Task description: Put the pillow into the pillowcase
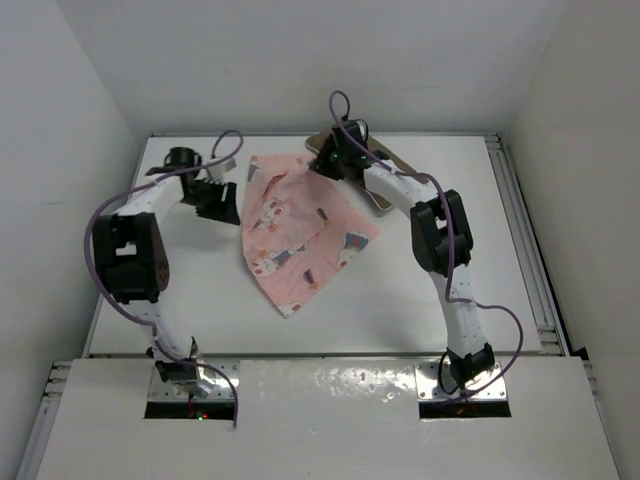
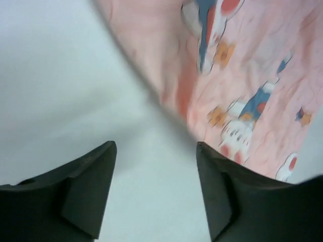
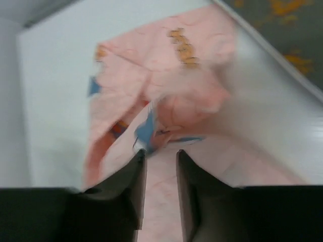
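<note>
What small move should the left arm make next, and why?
Probably ease the left fingers toward the thin pink bunny-printed fabric pillowcase until its edge lies between them: they stand open over the white table, the cloth edge beside one finger, so closing now would likely catch nothing.

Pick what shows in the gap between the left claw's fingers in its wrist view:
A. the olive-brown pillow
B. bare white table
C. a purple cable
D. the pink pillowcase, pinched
B: the left claw stands open with only the table showing between its fingers; the pillowcase lies off to one side, just past one fingertip, not pinched.
</note>
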